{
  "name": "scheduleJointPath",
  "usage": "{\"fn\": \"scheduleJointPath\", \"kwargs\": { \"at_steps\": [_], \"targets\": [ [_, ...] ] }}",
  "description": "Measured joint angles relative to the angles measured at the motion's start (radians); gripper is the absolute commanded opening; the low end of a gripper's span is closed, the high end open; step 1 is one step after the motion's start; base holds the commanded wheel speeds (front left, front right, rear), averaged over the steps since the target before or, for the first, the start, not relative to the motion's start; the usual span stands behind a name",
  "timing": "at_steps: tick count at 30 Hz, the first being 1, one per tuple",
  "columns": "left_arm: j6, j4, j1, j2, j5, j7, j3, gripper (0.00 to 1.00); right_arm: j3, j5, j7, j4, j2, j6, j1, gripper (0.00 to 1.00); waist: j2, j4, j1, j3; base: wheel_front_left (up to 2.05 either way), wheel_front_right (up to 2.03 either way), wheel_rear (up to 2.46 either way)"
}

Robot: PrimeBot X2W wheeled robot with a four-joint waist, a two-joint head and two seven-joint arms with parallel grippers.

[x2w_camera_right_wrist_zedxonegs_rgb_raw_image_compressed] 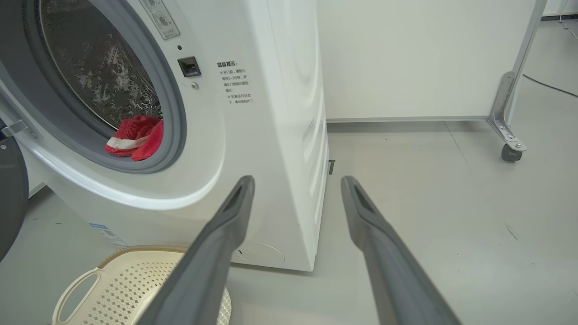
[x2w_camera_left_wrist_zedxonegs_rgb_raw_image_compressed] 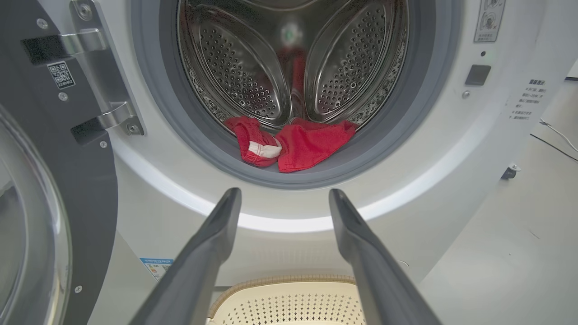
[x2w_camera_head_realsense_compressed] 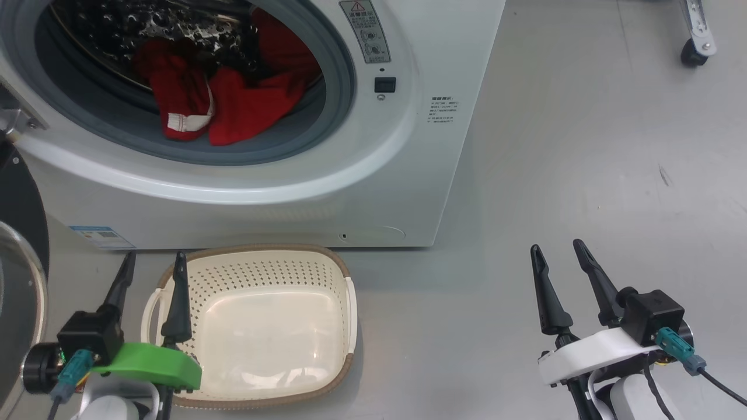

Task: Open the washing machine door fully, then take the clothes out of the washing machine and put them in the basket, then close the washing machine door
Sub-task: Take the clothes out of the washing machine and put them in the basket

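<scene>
In the head view, the bright red fabric clothes (x2w_camera_head_realsense_compressed: 233, 99) lie at the front lip of the white front-loading washing machine (x2w_camera_head_realsense_compressed: 408, 175), ahead of and above the left tool (x2w_camera_head_realsense_compressed: 154, 255), which is spread by the cream holed plastic basket (x2w_camera_head_realsense_compressed: 262, 271). The right tool (x2w_camera_head_realsense_compressed: 556, 245), also spread, stands well apart to the right. In the left wrist view the heap stretches sideways, straight ahead, so the left arm seems nearer. In the right wrist view it sits far left.

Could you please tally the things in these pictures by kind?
Washing machine: 1
Door: 1
Basket: 1
Heap of red clothes: 1 (pieces cannot be told apart)
Grippers: 2, left gripper and right gripper
Total: 6
</scene>
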Motion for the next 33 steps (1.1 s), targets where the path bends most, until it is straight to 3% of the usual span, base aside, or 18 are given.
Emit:
{"fn": "scheduleJointPath", "kwargs": {
  "at_steps": [10,12,18,24,33],
  "targets": [
    [0.033,-0.028,-0.124,0.086,0.082,0.072,0.012,1.00,0.035,-0.002,0.000,-0.024,0.003,0.000,-0.064,1.00,0.0000,-0.041,0.0000,0.119,0.00,0.00,0.00],
    [0.056,-0.030,-0.180,0.142,0.143,0.104,0.022,1.00,0.045,-0.002,0.000,-0.031,0.004,0.000,-0.084,1.00,0.0000,-0.061,0.0000,0.158,0.00,0.00,0.00],
    [0.080,-0.018,-0.305,0.216,0.165,0.176,0.060,1.00,0.066,-0.001,0.000,-0.033,0.007,0.000,-0.122,1.00,0.0000,-0.113,0.0000,0.229,0.00,0.00,0.00],
    [0.084,0.043,-0.396,0.282,0.196,0.262,0.073,1.00,0.087,0.009,0.000,-0.033,0.008,0.000,-0.153,1.00,0.0000,-0.176,0.0000,0.280,0.00,0.00,0.00],
    [0.080,0.121,-0.514,0.334,0.228,0.362,0.061,1.00,0.115,0.057,0.000,-0.040,0.008,-0.001,-0.167,1.00,0.0000,-0.239,0.0000,0.336,0.00,0.00,0.00]
  ]
}}
